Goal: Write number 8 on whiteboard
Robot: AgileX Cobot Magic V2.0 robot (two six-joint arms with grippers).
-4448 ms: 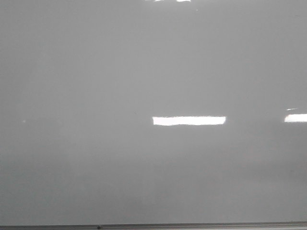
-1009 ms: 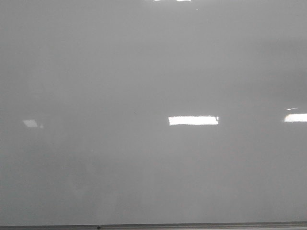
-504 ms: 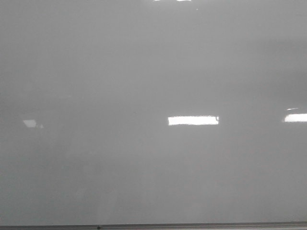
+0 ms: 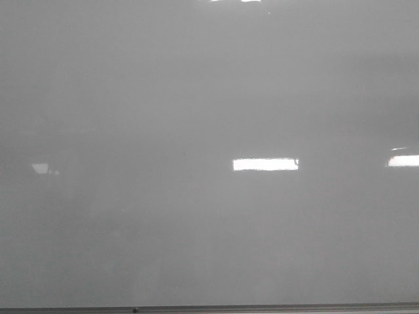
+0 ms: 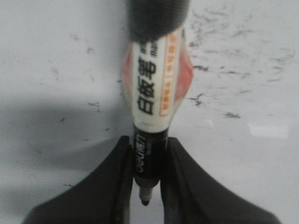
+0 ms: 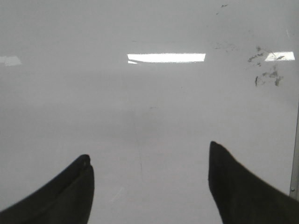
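Front view shows the whiteboard bare, so no number 8 is drawn yet; all writing remains. The left gripper is clamped on a whiteboard marker, tip between its fingers. The right gripper stands apart, empty.

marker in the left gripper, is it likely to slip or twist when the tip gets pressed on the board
The marker looks like smooth, round plastic, so it could twist or slide. The left gripper pinches only its narrow black end near the tip, so the long barrel might lever. It is probably stiff and light.
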